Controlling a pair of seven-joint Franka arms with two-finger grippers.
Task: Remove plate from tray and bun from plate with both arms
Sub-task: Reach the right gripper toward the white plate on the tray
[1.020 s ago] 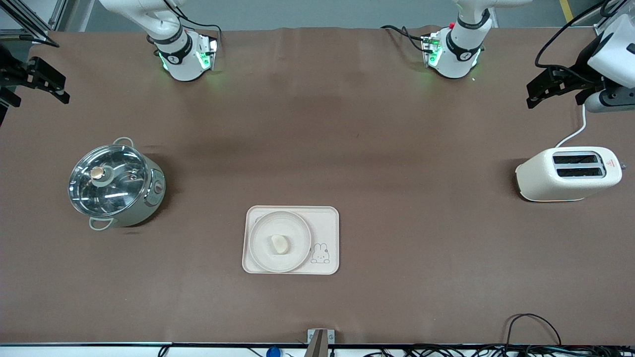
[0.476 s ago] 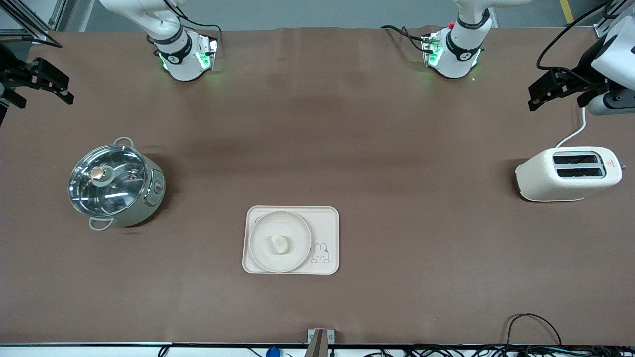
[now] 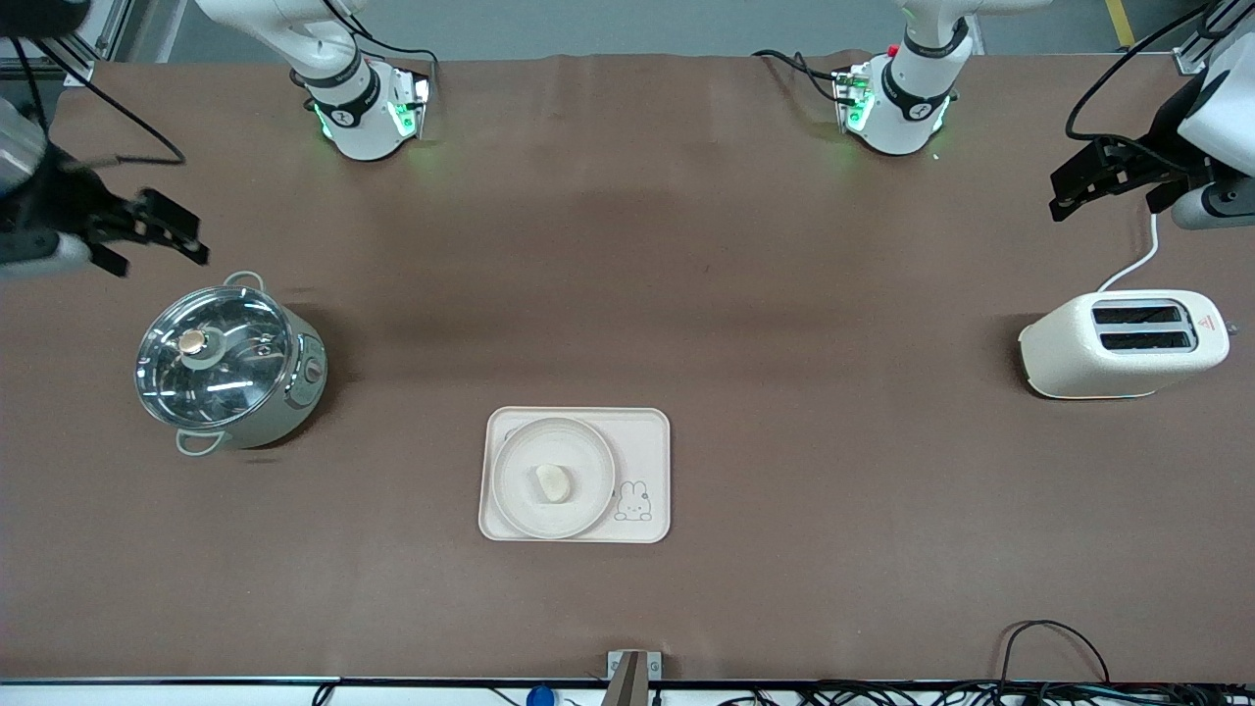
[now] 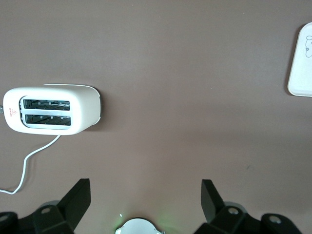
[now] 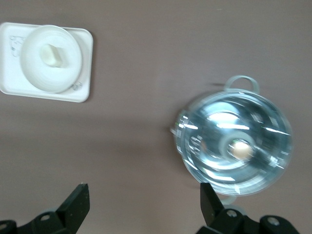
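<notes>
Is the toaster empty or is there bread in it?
Empty. The toaster stands upright, and both slots on top look dark with only wire racks inside in the left wrist view; no bread sticks out.

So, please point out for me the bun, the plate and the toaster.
bun (image 3: 552, 483), front view, middle of its top.
plate (image 3: 520, 502), front view, bare inner surface beside the bun.
toaster (image 3: 1064, 358), front view, its cream side wall.

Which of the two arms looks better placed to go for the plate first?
Probably the right. Its open tool hangs above the table by the pot, and the plate sits toward that end of the tray. The left tool, also open, is above the toaster's end.
</notes>
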